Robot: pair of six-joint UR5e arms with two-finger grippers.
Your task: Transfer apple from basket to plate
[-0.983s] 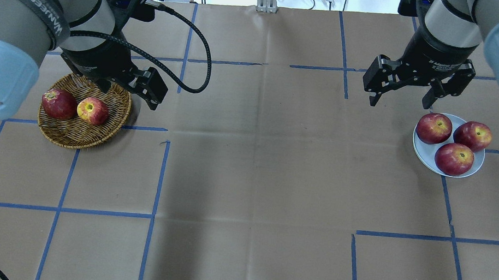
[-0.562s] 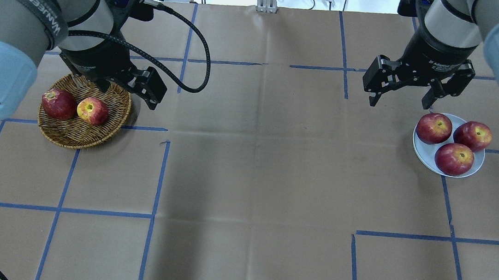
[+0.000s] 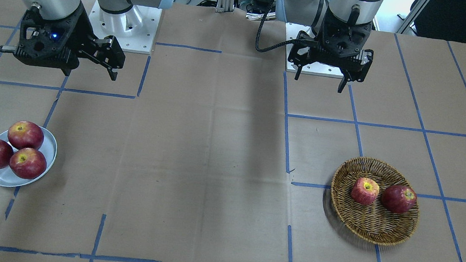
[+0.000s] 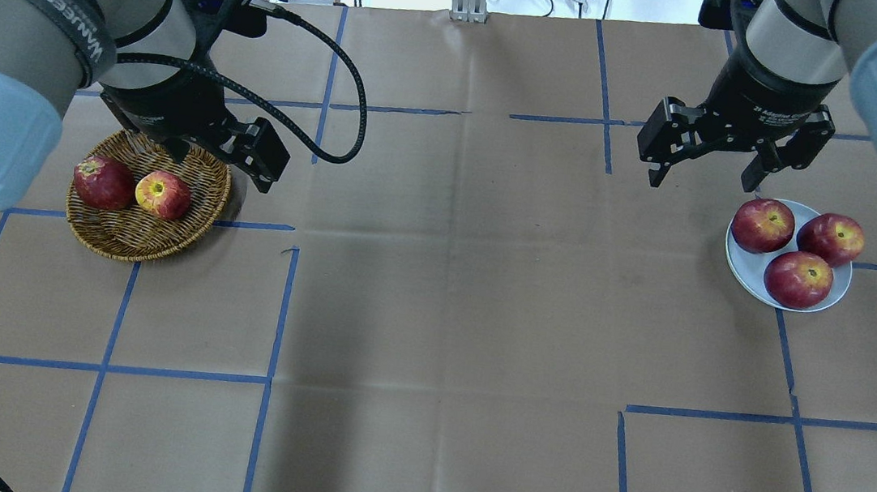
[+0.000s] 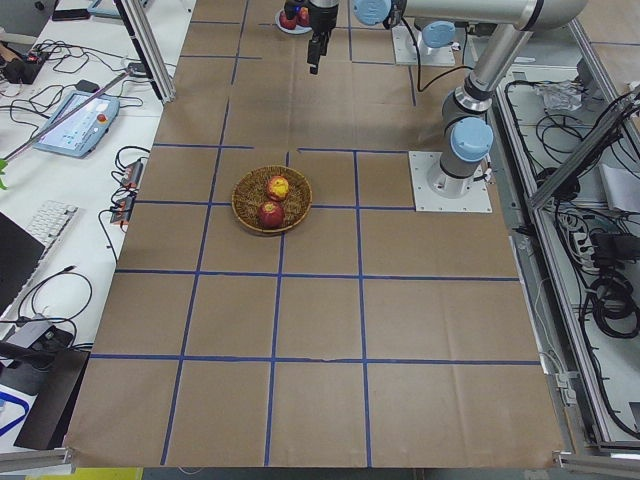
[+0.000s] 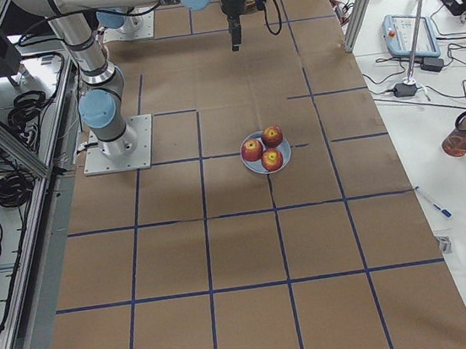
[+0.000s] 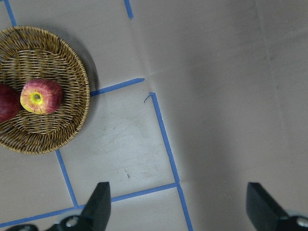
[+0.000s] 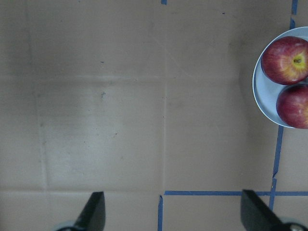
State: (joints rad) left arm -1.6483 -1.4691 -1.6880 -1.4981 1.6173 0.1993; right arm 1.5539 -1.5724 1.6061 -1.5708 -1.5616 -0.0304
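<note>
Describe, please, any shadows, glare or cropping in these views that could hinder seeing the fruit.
Exterior front-facing: a soft shadow band runs down the table's middle; the apple and basket are evenly lit. Overhead exterior: the background beyond the table is washed out white. Right wrist-mounted: the plate is cut by the frame edge.

One basket [image 4: 130, 248] holds two fruits: one pinkish apple [image 4: 163, 195] and one dark apple [image 4: 104, 182]. One plate [image 4: 740, 264] bears three red apples [image 4: 798, 279]. That makes five apples in all. Two arms, with a left gripper [image 3: 320, 81] and a right gripper [image 4: 702, 180], each with two fingers
</note>
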